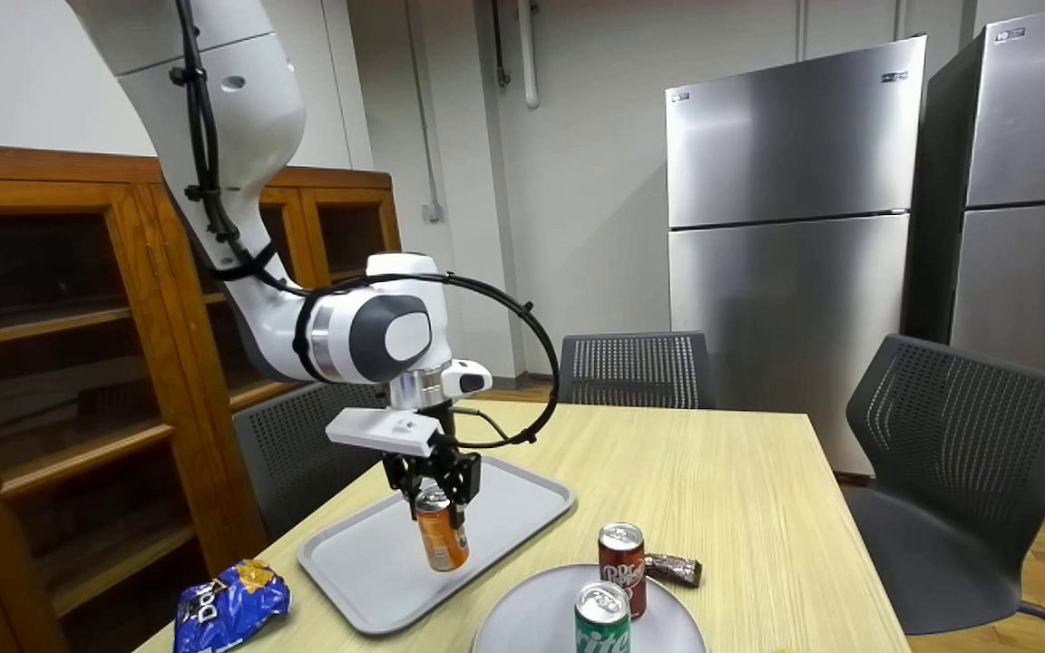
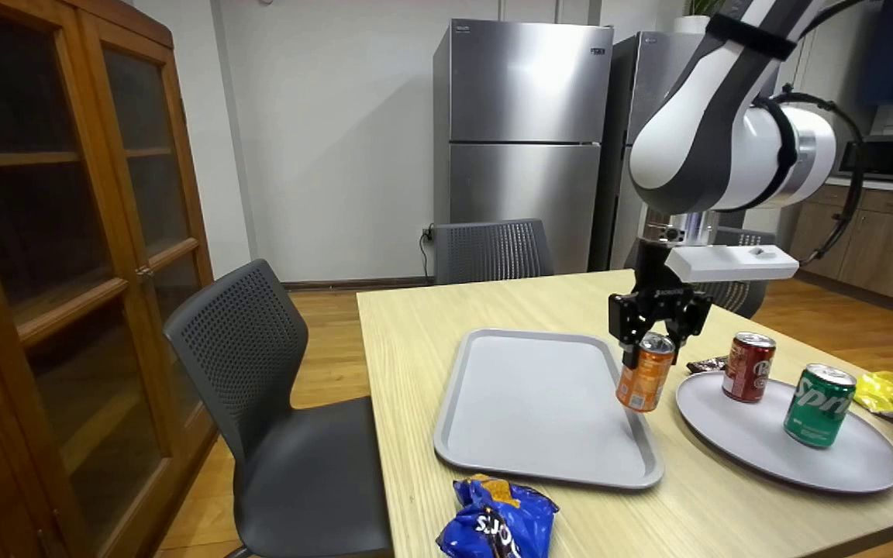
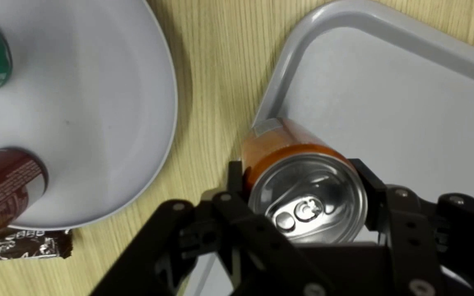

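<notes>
Orange can held near its top over the tray; slippage is the main risk.
The hand grips only the upper part, so the smooth metal could slide free, in my judgement; a low sweep might also catch the base on the rim. The can sits between the 2 fingertips, most of it hanging below. Clearance beneath it I cannot make out from here.

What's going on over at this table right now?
A robot gripper holds an orange can, tilted, above the edge of a gray tray, on the side facing a round plate. A green Sprite can and a dark red can stand on the plate. A blue snack bag lies beside the tray.
</notes>
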Tool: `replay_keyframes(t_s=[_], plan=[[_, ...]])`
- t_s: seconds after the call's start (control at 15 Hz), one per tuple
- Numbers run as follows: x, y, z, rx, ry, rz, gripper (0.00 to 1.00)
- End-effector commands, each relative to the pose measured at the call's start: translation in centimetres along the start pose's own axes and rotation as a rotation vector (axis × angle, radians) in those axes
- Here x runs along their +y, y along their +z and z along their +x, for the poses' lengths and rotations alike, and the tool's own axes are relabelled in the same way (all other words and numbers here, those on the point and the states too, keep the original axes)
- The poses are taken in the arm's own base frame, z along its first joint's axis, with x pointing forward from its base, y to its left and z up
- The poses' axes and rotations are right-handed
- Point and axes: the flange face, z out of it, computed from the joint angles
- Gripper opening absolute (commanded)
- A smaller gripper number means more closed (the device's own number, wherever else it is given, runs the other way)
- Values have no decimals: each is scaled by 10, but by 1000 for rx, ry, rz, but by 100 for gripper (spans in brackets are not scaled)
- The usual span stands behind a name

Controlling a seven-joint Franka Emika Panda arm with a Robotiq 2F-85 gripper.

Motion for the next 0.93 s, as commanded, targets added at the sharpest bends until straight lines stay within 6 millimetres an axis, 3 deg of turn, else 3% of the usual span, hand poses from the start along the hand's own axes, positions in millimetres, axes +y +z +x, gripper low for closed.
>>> replay_keyframes(t_s=[0.0,0.53,0.87], plan=[[26,-16,-10,23,89,15,38],[83,-15,-26,19,229,-2,38],[103,-9,-34,13,285,7,38]])
